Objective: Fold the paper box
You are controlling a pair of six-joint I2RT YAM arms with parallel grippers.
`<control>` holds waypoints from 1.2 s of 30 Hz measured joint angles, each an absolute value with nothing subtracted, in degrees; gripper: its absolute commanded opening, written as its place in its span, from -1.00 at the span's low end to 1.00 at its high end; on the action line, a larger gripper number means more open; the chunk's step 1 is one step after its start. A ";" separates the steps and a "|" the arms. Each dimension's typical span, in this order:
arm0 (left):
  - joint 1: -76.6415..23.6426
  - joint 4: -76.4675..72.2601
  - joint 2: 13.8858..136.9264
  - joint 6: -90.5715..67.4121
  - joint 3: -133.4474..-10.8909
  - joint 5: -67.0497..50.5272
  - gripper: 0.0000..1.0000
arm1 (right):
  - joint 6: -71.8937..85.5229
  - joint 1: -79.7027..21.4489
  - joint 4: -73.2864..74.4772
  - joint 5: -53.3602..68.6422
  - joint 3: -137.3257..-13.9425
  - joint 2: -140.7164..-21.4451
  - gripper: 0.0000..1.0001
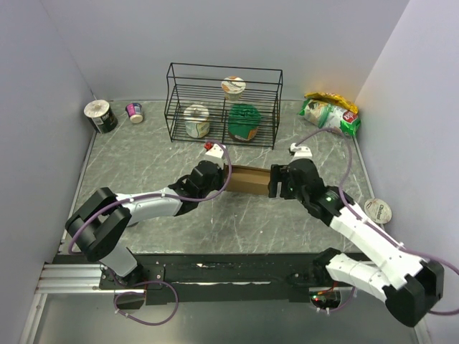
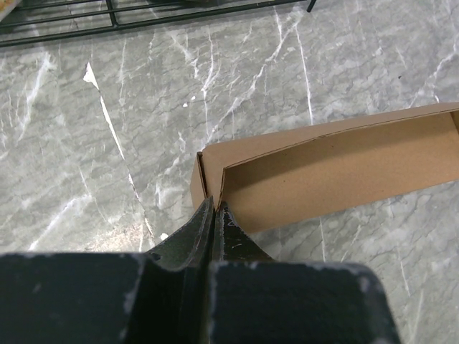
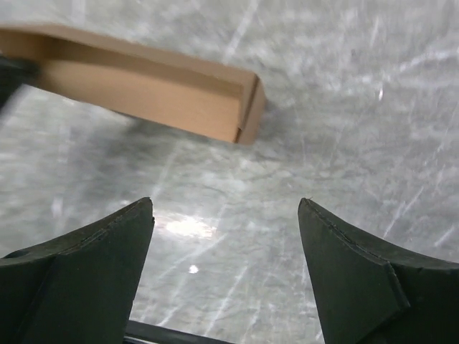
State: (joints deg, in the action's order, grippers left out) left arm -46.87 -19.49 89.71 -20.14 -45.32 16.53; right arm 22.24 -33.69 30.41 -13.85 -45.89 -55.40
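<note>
The paper box point(image 1: 249, 180) is plain brown cardboard, unprinted, formed into a long, narrow trough open at the top. It is held above the table with its length running left to right. My left gripper point(image 2: 215, 209) pinches the wall at its left end.

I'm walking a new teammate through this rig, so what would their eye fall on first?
The paper box, a brown open trough above mid-table between both arms. The left gripper has its jaws closed on the box's left end corner, while the right gripper hangs open just off the other end. Behind, a black wire rack holds containers.
</note>
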 measured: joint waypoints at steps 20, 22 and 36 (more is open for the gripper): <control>-47.13 -19.35 89.38 -18.72 -45.19 16.34 -0.98 | 19.86 -37.10 6.17 -19.14 -50.74 -70.98 0.05; -47.13 -19.29 89.43 -18.74 -45.23 16.34 -0.98 | 20.01 -38.79 3.44 -21.04 -48.53 -71.68 0.02; -47.27 -18.09 88.55 -20.27 -44.86 15.35 0.17 | 26.09 -44.01 0.14 -32.10 -45.30 -76.07 -0.06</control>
